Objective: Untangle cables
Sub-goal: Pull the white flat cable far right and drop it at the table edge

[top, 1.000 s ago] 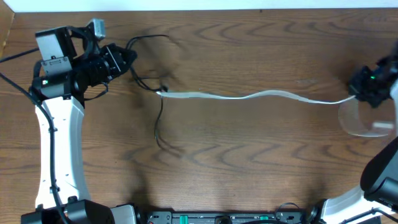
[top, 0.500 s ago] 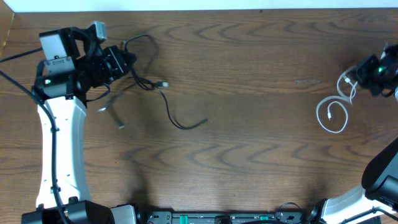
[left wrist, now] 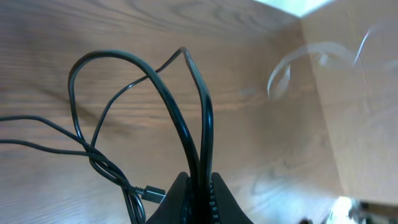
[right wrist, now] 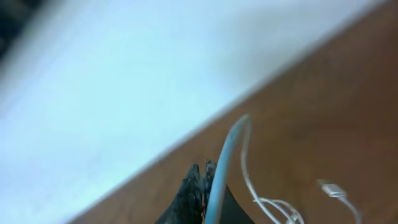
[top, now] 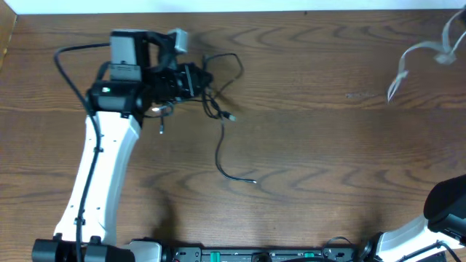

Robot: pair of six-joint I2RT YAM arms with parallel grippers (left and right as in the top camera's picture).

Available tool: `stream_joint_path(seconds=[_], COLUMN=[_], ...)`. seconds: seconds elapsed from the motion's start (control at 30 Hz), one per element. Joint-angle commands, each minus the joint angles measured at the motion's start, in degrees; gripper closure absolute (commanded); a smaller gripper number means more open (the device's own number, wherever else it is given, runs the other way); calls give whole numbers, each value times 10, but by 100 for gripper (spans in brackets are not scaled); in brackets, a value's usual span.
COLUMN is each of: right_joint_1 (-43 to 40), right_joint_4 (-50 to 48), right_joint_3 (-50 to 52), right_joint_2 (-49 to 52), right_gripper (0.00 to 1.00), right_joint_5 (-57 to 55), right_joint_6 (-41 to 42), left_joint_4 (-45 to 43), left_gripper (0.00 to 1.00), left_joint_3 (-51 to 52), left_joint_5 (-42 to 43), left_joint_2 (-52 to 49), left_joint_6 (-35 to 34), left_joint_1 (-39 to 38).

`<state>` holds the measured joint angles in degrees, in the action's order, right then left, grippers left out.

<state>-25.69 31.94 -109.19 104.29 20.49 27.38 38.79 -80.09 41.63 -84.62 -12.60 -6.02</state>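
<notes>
My left gripper (top: 195,78) is shut on the black cable (top: 220,149), which loops above the jaws and trails down across the wooden table to a loose end. In the left wrist view the black cable (left wrist: 186,118) is pinched between my fingers (left wrist: 200,190), and a small plug (left wrist: 151,193) hangs beside them. The white cable (top: 419,54) hangs blurred at the far right top edge, apart from the black one. In the right wrist view my right gripper (right wrist: 208,180) is shut on the white cable (right wrist: 227,152), whose plug end (right wrist: 331,188) dangles lower right.
The left arm's white link (top: 98,175) runs from the front edge up to the gripper. The table's back edge (top: 291,10) meets a white surface. The right arm's base (top: 444,211) shows at the lower right corner.
The left arm has swung right with the black cable. The white cable has come free of the black one and the right gripper has carried it up to the far right corner.
</notes>
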Motion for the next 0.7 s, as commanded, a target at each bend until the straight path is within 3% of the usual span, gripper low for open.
stream_joint_path(seconds=[0.0,0.27,0.3,0.33,0.37,0.4,0.5,0.67], right_joint_1=[2,8,7,6,4,2,1,6], right_joint_4=[-27,-118,-115,-106,-89,-64,-13,12], right_joint_3=[-36,-35,-35,-35,-35,-35,-35,-36], right_joint_2=[23,131,148,165,175,184,192,157], right_gripper=[99,99,89,68,17,1,1,1], right_joint_5=[-48,-99,-101,-99,-96,-94,-94,43], right_joint_6=[-20,-19,-20,-24,-25,-26,-27,-72], left_joint_4=[-2,-2,-3,-3,-2,-2,-2,-7], left_gripper=[93,92,93,93,92,93,92,92], left_joint_3=[-12,-12,-12,-12,-12,-12,-12,-12], left_joint_5=[-2,-23,-23,-23,-23,-23,-23,-53], left_joint_2=[4,4,4,4,4,4,4,4], left_joint_6=[14,16,17,17,17,17,17,16], left_joint_1=[-36,-113,-119,-123,-127,-129,-131,-131])
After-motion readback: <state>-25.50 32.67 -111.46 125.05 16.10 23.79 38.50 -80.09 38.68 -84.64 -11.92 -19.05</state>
